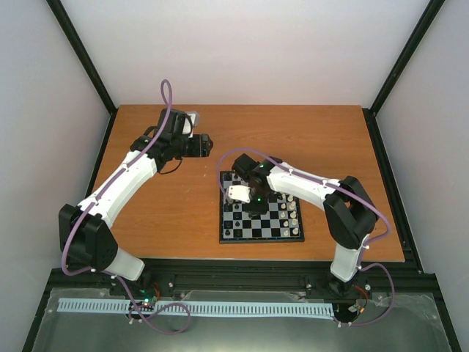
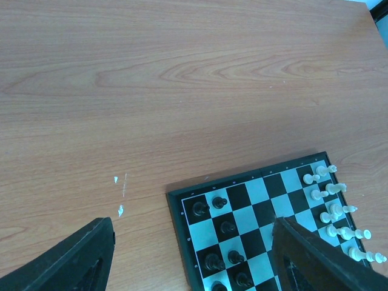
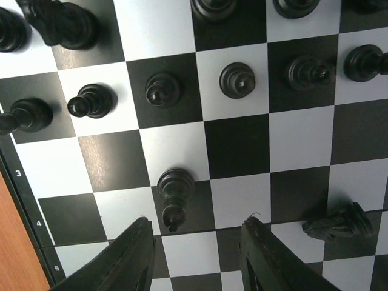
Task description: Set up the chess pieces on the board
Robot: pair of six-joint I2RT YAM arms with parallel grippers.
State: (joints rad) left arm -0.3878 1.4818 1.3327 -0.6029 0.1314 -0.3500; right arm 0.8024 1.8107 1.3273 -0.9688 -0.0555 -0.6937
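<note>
The board (image 1: 234, 233) lies right of the table's middle, with white chess pieces (image 1: 291, 213) lined along its right side. My right gripper (image 1: 255, 207) hangs low over its left half. In the right wrist view that gripper (image 3: 195, 223) is open and holds nothing. A black bishop (image 3: 174, 197) stands just ahead of its left finger (image 3: 130, 260). A black knight (image 3: 339, 221) lies tipped over to the right, and black pawns (image 3: 162, 90) stand in a row beyond. My left gripper (image 1: 207, 143) is open above bare wood, up and left of the board (image 2: 182, 242).
The left wrist view shows black pieces (image 2: 219, 202) on the board's near corner and white pieces (image 2: 330, 209) along its far side. Small white flecks (image 2: 120, 210) mark the wood. Black frame rails (image 1: 385, 176) edge the table, and white walls stand behind.
</note>
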